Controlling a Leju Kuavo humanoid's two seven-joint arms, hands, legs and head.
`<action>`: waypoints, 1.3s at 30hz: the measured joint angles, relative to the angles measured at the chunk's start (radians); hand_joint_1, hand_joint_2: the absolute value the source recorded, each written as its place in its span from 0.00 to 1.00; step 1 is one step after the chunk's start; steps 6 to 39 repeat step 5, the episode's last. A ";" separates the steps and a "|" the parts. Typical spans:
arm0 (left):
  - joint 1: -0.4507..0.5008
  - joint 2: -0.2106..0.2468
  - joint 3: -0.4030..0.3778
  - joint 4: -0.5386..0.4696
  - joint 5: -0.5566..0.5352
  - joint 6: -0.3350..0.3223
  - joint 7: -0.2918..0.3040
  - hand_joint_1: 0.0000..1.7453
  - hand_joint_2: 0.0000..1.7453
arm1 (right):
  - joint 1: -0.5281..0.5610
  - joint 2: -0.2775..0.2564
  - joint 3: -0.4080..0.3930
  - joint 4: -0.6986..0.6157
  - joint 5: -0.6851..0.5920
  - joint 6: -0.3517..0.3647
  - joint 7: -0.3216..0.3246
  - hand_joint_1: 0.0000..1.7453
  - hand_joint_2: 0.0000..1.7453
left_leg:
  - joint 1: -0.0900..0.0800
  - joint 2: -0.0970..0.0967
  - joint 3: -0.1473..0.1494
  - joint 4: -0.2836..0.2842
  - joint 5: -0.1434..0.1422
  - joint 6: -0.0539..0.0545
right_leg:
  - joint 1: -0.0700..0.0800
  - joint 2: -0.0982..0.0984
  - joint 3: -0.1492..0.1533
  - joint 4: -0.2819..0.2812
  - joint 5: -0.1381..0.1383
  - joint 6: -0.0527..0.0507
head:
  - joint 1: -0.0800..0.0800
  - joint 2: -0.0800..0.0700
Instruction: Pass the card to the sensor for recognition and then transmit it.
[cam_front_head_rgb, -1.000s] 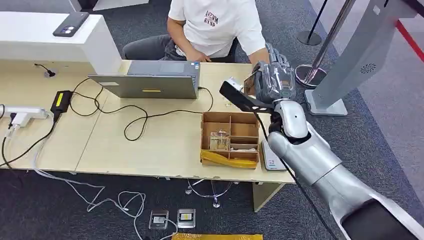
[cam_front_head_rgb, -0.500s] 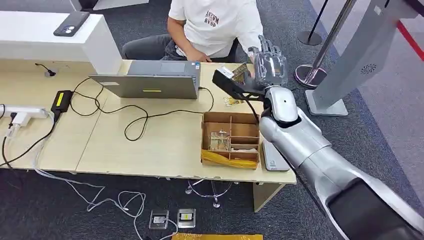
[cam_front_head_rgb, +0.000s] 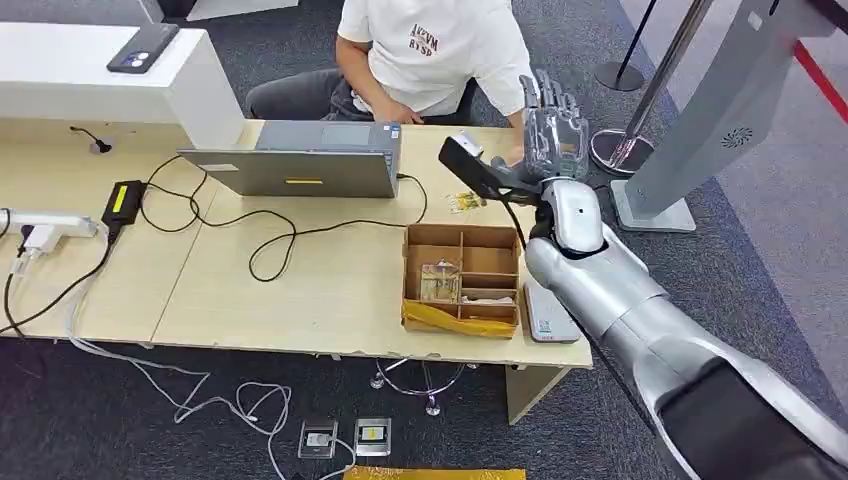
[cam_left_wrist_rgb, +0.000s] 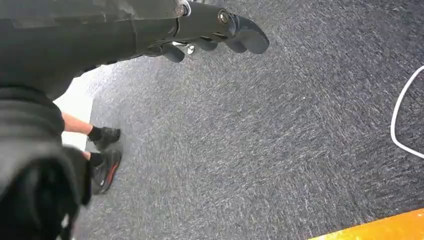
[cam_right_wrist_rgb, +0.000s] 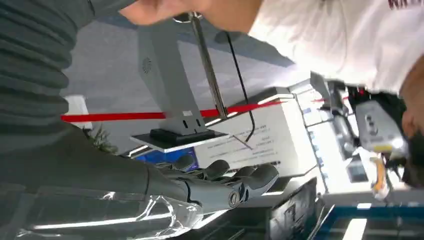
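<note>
My right hand (cam_front_head_rgb: 555, 125) is raised over the table's far right corner, close in front of the seated person (cam_front_head_rgb: 440, 45). Its fingers point up and apart, and I see nothing between them. In the right wrist view the right hand's fingers (cam_right_wrist_rgb: 235, 180) stretch out bare toward the person's white shirt (cam_right_wrist_rgb: 340, 35). A flat grey-white sensor (cam_front_head_rgb: 547, 315) lies at the table's near right edge, beside a partitioned cardboard box (cam_front_head_rgb: 462, 275) that holds cards. My left hand (cam_left_wrist_rgb: 210, 30) hangs over the carpet, holding nothing.
On the wooden table (cam_front_head_rgb: 300, 280) stand a laptop (cam_front_head_rgb: 305, 160), black cables (cam_front_head_rgb: 270, 235) and a power strip (cam_front_head_rgb: 45, 225). A small yellowish item (cam_front_head_rgb: 466, 203) lies behind the box. A grey kiosk post (cam_front_head_rgb: 700, 120) and a stanchion (cam_front_head_rgb: 625, 140) stand to the right.
My right hand stayed close to the person and spread its fingers. The card seen in it earlier is gone from the hand.
</note>
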 joint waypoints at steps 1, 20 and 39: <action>0.001 0.000 0.000 0.000 0.000 0.005 0.000 0.00 1.00 | 0.009 -0.008 -0.006 -0.018 -0.007 -0.035 0.000 0.00 1.00 | 0.000 0.000 0.000 0.000 0.000 0.000 | 0.000 0.000 0.000 0.000 0.000 0.000 | 0.000 0.000; 0.008 0.000 0.003 0.000 0.008 0.019 -0.002 0.00 1.00 | 0.062 -0.055 -0.039 -0.121 -0.012 -0.127 0.003 0.00 1.00 | 0.000 0.001 0.000 0.000 0.000 0.000 | 0.000 0.002 0.000 0.000 0.000 0.000 | 0.000 0.000; 0.008 0.000 0.003 0.000 0.008 0.019 -0.002 0.00 1.00 | 0.062 -0.055 -0.039 -0.121 -0.012 -0.127 0.003 0.00 1.00 | 0.000 0.001 0.000 0.000 0.000 0.000 | 0.000 0.002 0.000 0.000 0.000 0.000 | 0.000 0.000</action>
